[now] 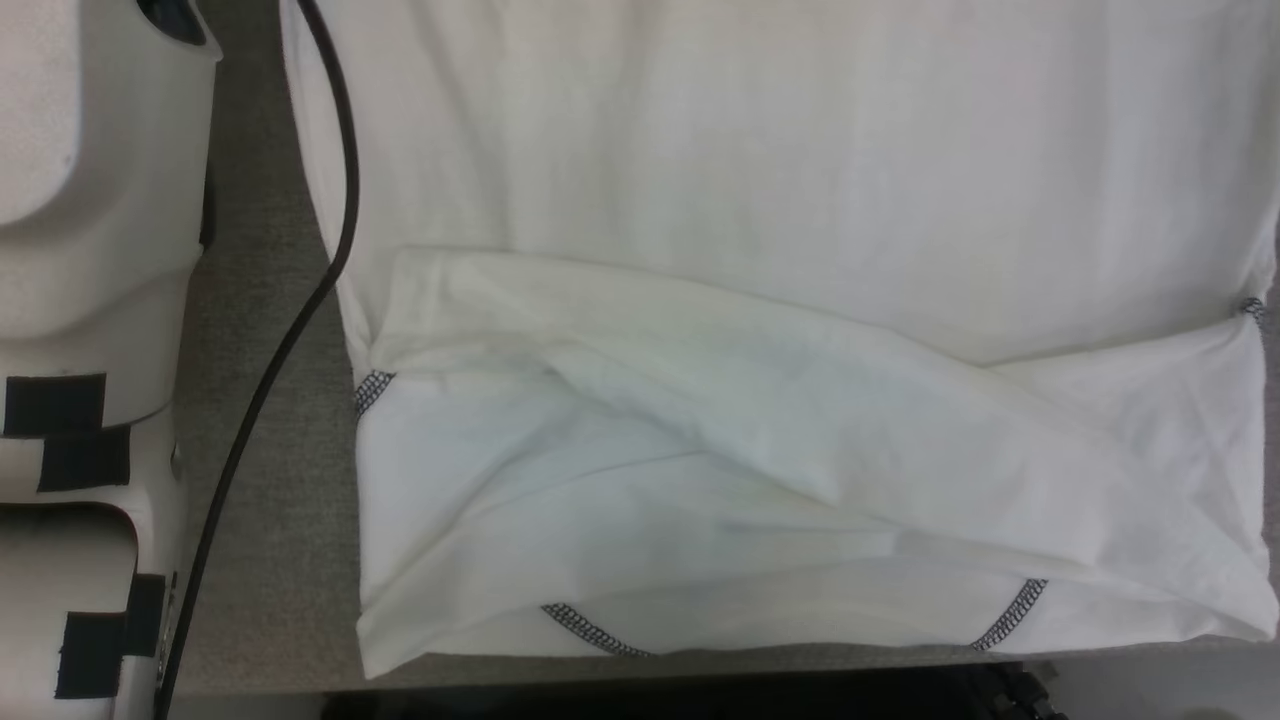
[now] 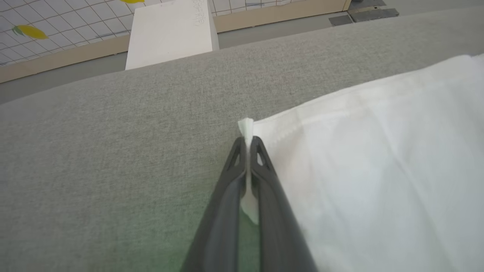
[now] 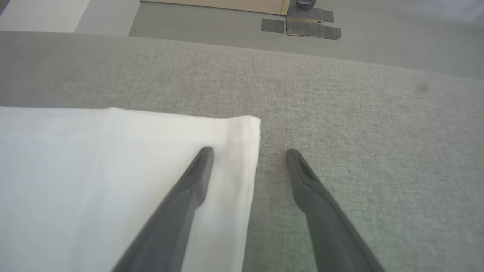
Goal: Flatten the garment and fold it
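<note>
The garment (image 1: 800,200), a thin white shirt with dark zigzag stitching, lies spread over the grey table top (image 1: 270,560), its near part rumpled and folded over. In the left wrist view my left gripper (image 2: 247,141) is shut on a corner of the garment (image 2: 378,170); a tuft of white cloth pokes out past the fingertips. In the right wrist view my right gripper (image 3: 249,155) stands open just above another corner of the garment (image 3: 113,170), one finger over the cloth, the other over bare table beside its edge.
A pale forearm (image 1: 80,300) with black patches and a black cable (image 1: 300,300) run down the head view's left side. A white box (image 2: 170,32) stands beyond the table's far edge. The table's near edge (image 1: 700,670) lies just below the garment's hem.
</note>
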